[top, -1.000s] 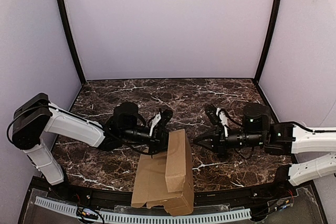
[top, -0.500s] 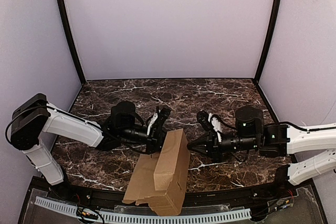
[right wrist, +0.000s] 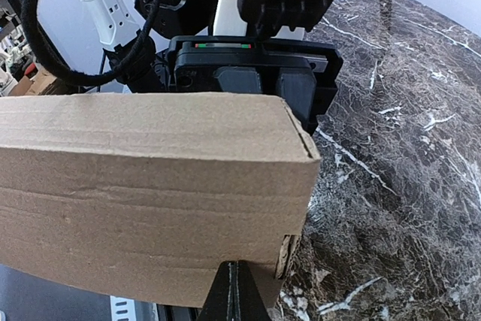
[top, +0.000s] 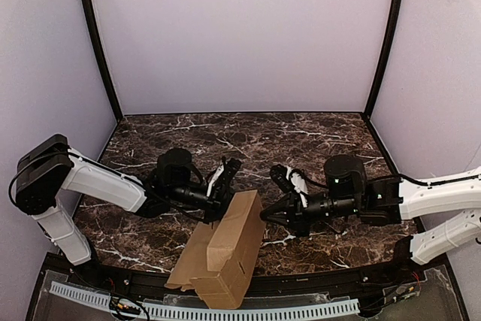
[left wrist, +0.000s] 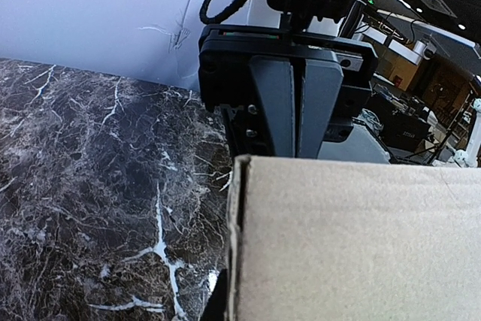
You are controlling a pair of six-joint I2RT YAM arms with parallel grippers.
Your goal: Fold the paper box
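- Okay, box (top: 229, 249) is held up in the air over the near middle of the table (top: 323, 137), between the two arms. It is long and slanted (far end more to the right, near end more to the left).
- Its near end hangs out past the table's front edge, over the white toothed strip (top: 316, 310).
- Plain brown cardboard, closed up into a long rectangular shape. A flat flap (top: 188, 264) sticks out low along its left side.
- Left gripper (top: 226, 183) is at the box's far left corner, jaws together. In the left wrist view one finger shows just outside the cardboard edge and the other is hidden behind the panel (so it reads as pinched on that wall).
- Right gripper (top: 266, 216) points left at the box's right side, near the far end. Jaws are pressed fully together with nothing between them.
- In the right wrist view its tips sit at the lower edge of the box's side face; touching or just short, cannot tell.
- The grippers face each other across the box (each shows head-on in the other's wrist camera).
- Both arms are over the marble, reaching in from the sides.
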